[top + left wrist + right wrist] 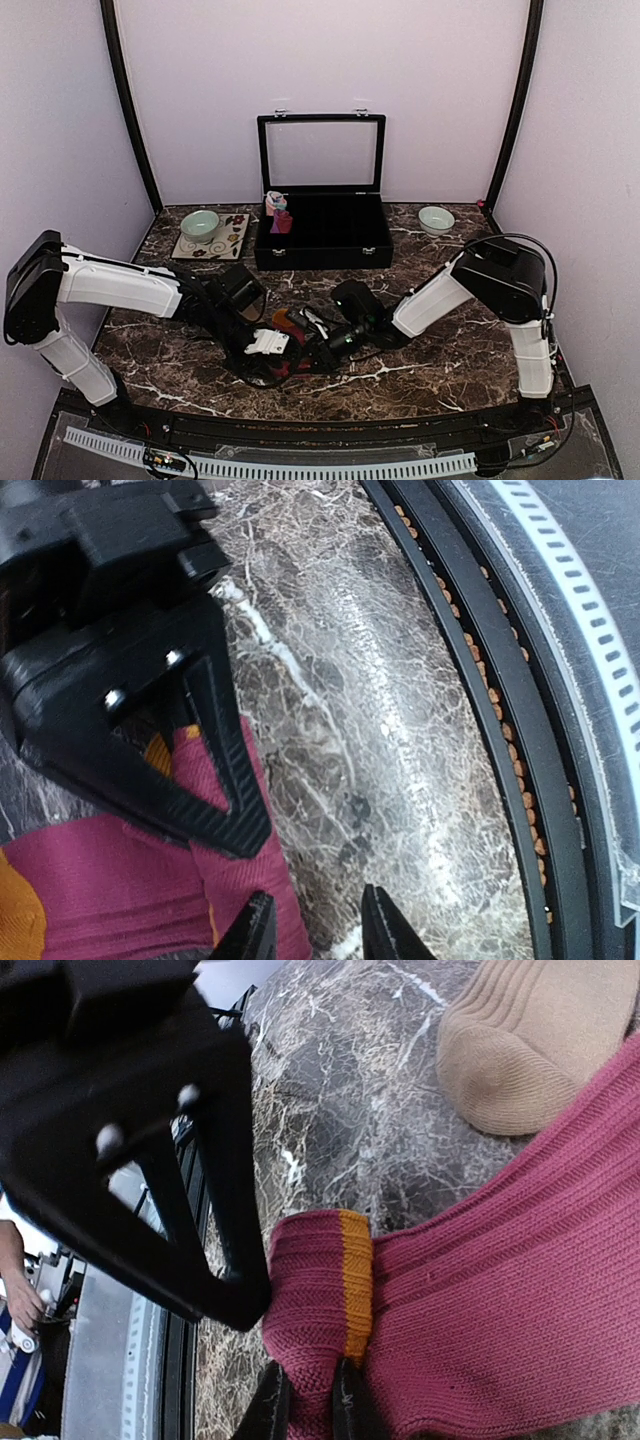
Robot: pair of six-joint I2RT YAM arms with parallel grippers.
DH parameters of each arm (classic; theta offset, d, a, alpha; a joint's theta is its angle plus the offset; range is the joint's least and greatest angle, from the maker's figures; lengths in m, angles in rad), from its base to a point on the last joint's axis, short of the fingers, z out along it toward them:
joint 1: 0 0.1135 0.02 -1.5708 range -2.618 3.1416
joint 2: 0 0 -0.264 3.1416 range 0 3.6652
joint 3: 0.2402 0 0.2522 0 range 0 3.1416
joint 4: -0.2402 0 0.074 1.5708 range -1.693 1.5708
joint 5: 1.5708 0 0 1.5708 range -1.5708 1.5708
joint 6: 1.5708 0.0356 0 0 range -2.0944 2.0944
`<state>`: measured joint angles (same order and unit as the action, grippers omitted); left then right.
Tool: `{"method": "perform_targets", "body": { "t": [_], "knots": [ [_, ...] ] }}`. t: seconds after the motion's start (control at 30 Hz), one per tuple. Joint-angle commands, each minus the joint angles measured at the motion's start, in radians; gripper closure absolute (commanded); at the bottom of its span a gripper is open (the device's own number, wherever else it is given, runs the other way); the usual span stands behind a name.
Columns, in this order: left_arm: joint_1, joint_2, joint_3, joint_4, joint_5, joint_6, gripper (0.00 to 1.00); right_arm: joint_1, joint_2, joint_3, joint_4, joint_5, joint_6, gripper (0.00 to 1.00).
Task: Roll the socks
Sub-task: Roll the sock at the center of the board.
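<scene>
The red-maroon sock (500, 1290) lies flat on the marble, its folded cuff end (320, 1290) showing an orange stripe. My right gripper (308, 1412) is shut on that fold, pinching the knit between its fingertips. Beyond the sock lies the tan sock (530, 1050), with nothing touching it. In the left wrist view the same red sock (110, 880) fills the lower left. My left gripper (315, 932) stands open at the sock's edge, with one fingertip (250, 935) over the fabric and bare marble in the gap. From above, both grippers meet over the red sock (287, 322).
An open black case (320, 245) stands at the back middle with a pink and light-blue roll (277, 212) inside. A green bowl (200, 224) sits on a tile at back left and another bowl (435, 219) at back right. The table's black front rail (500, 730) runs close by.
</scene>
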<state>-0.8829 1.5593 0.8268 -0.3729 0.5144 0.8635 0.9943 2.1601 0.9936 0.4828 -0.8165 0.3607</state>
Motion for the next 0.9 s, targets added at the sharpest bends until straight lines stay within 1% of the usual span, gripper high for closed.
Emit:
{"method": "perform_targets", "body": {
  "t": [0.0,0.13,0.23,0.37,0.57,0.67,0.7,0.73,0.77,0.83,0.87],
  "knots": [
    [-0.035,-0.038,-0.042,0.087,-0.071,0.029,0.67,-0.032,0.181,-0.098,-0.432,0.145,0.116,0.98],
    [-0.051,-0.019,-0.049,0.117,-0.119,0.024,0.67,-0.033,0.184,-0.081,-0.447,0.149,0.139,0.99],
    [-0.051,-0.008,-0.06,0.161,-0.202,0.001,0.66,-0.034,0.182,-0.072,-0.45,0.153,0.154,0.99],
    [-0.051,-0.053,-0.087,0.198,-0.226,-0.01,0.64,-0.033,0.186,-0.071,-0.453,0.155,0.161,0.99],
    [-0.051,-0.091,-0.041,0.108,-0.273,-0.032,0.63,-0.036,0.182,-0.105,-0.409,0.148,0.187,0.99],
    [-0.051,-0.101,-0.028,0.082,-0.26,-0.055,0.61,-0.037,0.188,-0.123,-0.38,0.144,0.205,0.99],
    [-0.051,-0.097,-0.026,0.075,-0.252,-0.058,0.53,-0.037,0.188,-0.125,-0.373,0.144,0.21,0.99],
    [-0.051,-0.092,-0.026,0.072,-0.244,-0.058,0.41,-0.037,0.189,-0.125,-0.369,0.144,0.214,0.99],
    [-0.051,-0.086,-0.026,0.071,-0.238,-0.059,0.36,-0.037,0.187,-0.124,-0.368,0.144,0.216,0.99],
    [-0.051,-0.069,-0.025,0.069,-0.231,-0.058,0.36,-0.037,0.183,-0.12,-0.371,0.148,0.216,0.99],
    [-0.051,-0.058,-0.025,0.071,-0.225,-0.057,0.37,-0.037,0.181,-0.119,-0.372,0.148,0.216,0.99]
  ]
}}
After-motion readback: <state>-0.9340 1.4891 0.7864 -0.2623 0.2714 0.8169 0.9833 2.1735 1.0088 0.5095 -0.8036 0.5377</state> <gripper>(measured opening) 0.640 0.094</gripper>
